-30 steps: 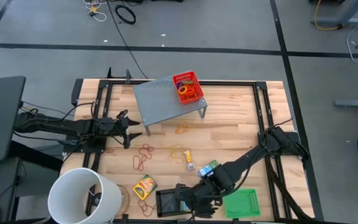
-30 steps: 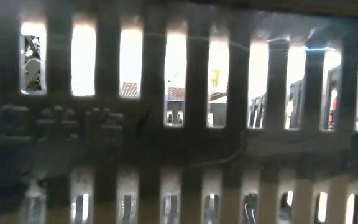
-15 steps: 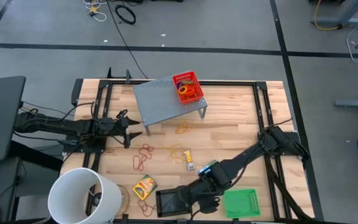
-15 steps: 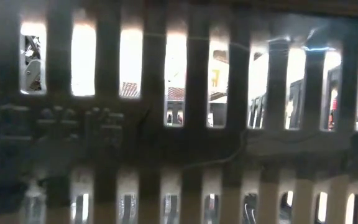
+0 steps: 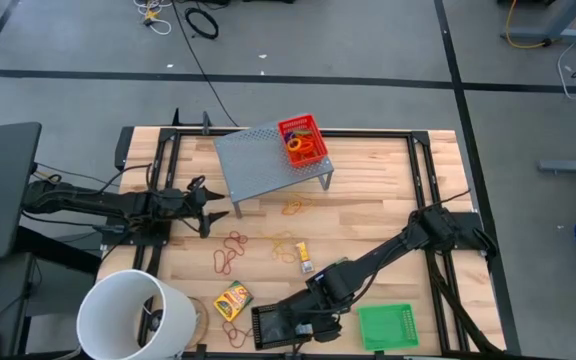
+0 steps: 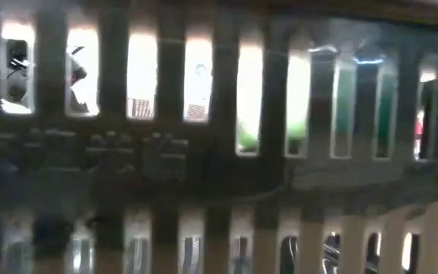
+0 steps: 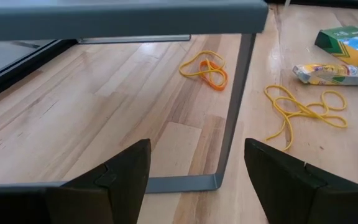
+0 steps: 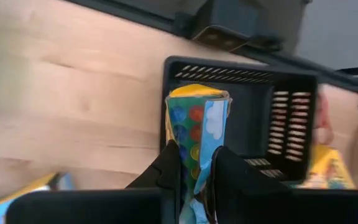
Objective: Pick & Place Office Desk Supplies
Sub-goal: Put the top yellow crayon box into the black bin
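Right now a flat packet (image 8: 196, 124) with a glossy wrapper printed in blue, with coloured dots and a yellow top edge, is pinched upright between the dark fingers of the right gripper (image 8: 194, 168), directly over the black slotted mesh tray (image 8: 284, 124). Seen from above, that square tray (image 5: 273, 323) lies at the table's 6 o'clock edge, with the right gripper (image 5: 308, 318) reaching across it from the 3 o'clock side. A flat green mesh tray (image 5: 386, 326) sits just beside it toward 5 o'clock, and the yellow-green crayon box (image 5: 233, 298) lies near it toward 7 o'clock. Thin tan-orange rubber bands (image 5: 230, 248) curl in loose loops on the pale wooden table (image 5: 378, 200) near its centre. Toward 12 o'clock, a red mesh tray (image 5: 303, 142) holding small coloured rings stands on the grey perforated metal riser (image 5: 263, 160). At 9 o'clock the left gripper (image 5: 213, 208) hovers with its jaws spread wide. A big white bucket (image 5: 133, 315) stands at 8 o'clock.
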`<state>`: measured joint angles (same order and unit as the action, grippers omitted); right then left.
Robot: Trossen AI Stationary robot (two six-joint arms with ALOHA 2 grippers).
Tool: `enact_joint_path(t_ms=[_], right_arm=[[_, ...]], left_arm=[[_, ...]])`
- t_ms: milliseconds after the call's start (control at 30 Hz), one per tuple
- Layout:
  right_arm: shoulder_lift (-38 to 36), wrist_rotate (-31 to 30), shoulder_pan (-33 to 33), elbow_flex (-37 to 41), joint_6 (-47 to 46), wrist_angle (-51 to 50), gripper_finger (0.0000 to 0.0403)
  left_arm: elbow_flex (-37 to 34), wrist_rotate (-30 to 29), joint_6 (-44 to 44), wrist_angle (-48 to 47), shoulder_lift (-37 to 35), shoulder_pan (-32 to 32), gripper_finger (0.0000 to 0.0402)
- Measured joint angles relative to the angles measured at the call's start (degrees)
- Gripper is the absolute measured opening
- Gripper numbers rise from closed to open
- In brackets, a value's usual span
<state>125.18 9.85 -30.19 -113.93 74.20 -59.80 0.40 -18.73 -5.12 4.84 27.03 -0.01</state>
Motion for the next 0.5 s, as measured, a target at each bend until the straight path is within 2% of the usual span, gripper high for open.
enact_joint_path(t_ms=[267,500], right_arm=[[2.4,2.6,0.5,0.0,-0.4,0.1,0.0052],[2.3,2.8,0.6,0.0,-5.5,0.9,0.0052]], left_arm=[[0.0,-0.8,0.5,-0.1,0.0,0.0,0.0262],[0.0,-0.8,0.6,-0.2,0.0,0.0,0.0262]])
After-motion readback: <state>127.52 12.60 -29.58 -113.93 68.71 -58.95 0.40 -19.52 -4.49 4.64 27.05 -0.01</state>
